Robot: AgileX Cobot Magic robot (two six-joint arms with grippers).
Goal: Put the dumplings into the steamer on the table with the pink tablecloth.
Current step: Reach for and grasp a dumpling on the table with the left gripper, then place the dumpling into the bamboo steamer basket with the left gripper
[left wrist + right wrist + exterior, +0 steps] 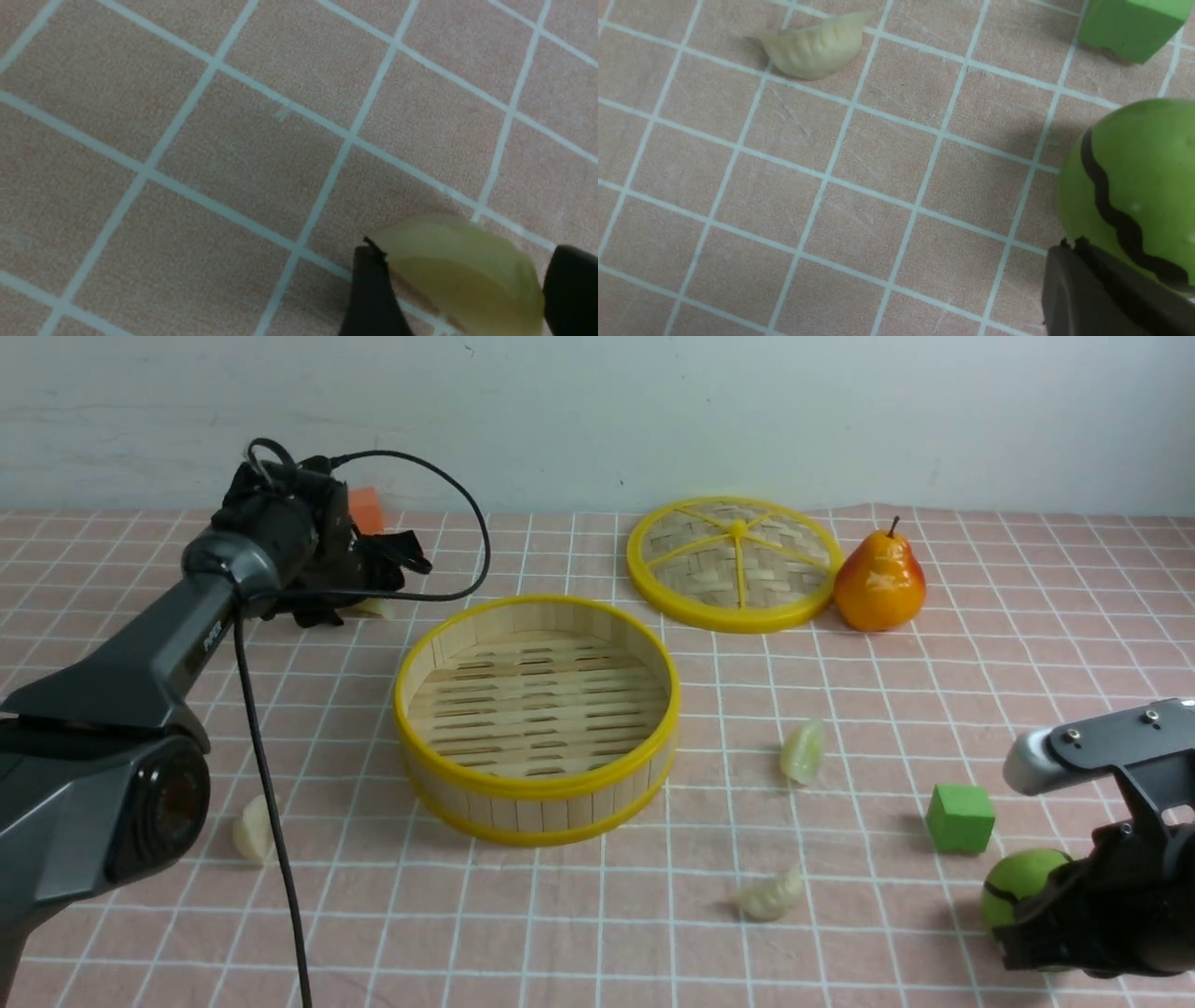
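"Where's the left gripper [467, 289]?"

"Far back on the left of the bench [1027, 569], low over the pink tablecloth [187, 116]. Its fingers [371, 289] are spread wide, with a pale green dumpling [448, 261] lying on the cloth between them. I can't tell whether they press on it."

"And the steamer [537, 719]?"

"It's in the middle of the bench. One dumpling [254, 828] lies off its near left. Another dumpling [804, 751] is to its right, and a third dumpling [770, 896] is nearer us."

"The right gripper [1078, 266]?"

"Down at the near right corner, closed on nothing. Its tip looks to touch a green striped ball [1134, 186], and there's a green cube [960, 818] near that. The woven lid [733, 565] and a pear [879, 581] sit side by side at the back."
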